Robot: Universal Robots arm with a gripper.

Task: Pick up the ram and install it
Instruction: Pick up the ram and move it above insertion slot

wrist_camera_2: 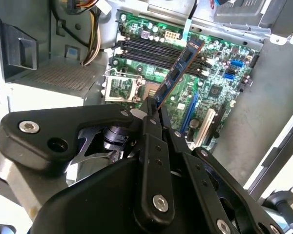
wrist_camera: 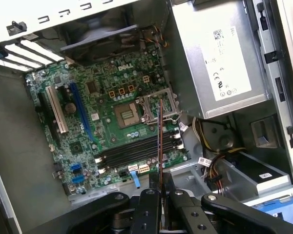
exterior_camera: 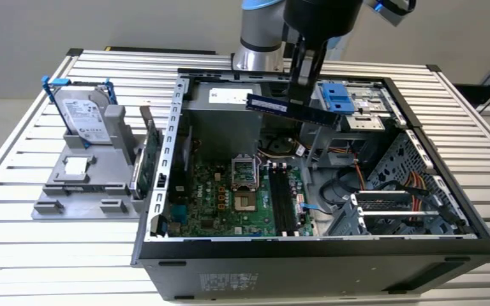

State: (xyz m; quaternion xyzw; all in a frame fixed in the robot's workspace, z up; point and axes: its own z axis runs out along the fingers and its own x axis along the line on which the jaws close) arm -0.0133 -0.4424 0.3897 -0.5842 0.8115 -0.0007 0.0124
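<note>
Gripper (exterior_camera: 301,94) has its 2 fingers clamped tight on the ram (exterior_camera: 292,109). The ram hangs roughly level in the air above the open case (exterior_camera: 313,255), well clear of the motherboard (exterior_camera: 228,191) lying on the case floor. In both wrist views the ram (wrist_camera_2: 178,73) (wrist_camera: 159,141) sticks out past the fingertips, apart from the case's memory slots (wrist_camera: 132,151).
</note>
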